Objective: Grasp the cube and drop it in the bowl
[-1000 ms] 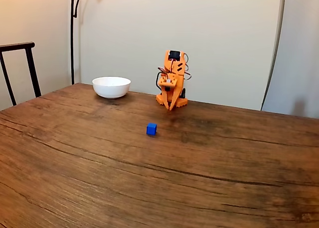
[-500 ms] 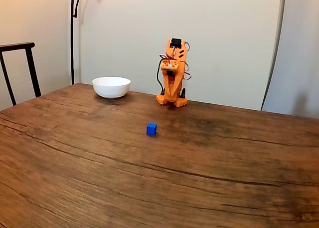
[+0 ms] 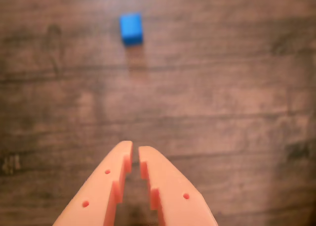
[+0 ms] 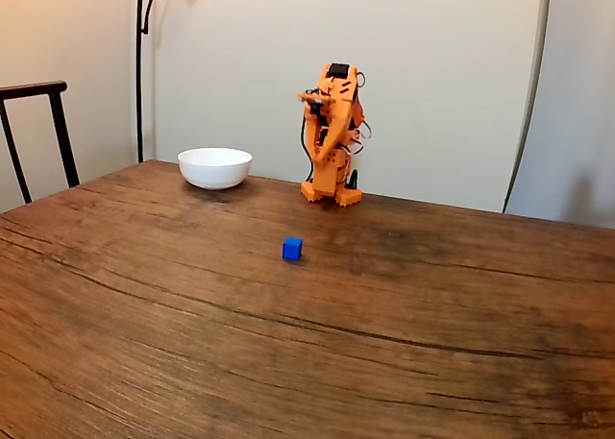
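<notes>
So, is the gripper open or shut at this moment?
Shut, and empty. In the wrist view the gripper has its fingertips nearly touching, with nothing between them. The cube lies apart on the table.

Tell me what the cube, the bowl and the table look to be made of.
Cube: probably plastic or painted wood; even matte blue, no grain visible.
Bowl: likely glazed ceramic, possibly plastic; smooth glossy white.
Table: wood or wood veneer; dark brown with flowing grain lines, low sheen.
</notes>
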`<state>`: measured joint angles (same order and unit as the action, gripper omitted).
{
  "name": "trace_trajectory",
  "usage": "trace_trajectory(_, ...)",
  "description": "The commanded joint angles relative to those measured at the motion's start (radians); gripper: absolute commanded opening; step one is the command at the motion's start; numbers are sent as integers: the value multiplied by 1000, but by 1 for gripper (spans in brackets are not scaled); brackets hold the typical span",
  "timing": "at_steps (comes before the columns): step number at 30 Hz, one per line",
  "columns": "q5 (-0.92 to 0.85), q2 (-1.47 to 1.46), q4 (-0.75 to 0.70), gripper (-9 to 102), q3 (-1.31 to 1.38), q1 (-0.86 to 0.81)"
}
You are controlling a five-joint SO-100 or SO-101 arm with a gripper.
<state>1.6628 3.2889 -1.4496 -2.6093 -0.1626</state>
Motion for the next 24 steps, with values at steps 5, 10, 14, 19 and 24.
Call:
trace_trajectory(5, 14, -147, 121, 0, 57, -28)
trace_trajectory(10, 75, -416, 218, 0, 186, -28)
trace_trajectory(14, 124, -657, 253, 0, 324, -40)
trace_trajectory(19, 179, -908, 278, 1, 522, -40)
trace_trajectory(24, 206, -1100, 278, 1, 658, -31)
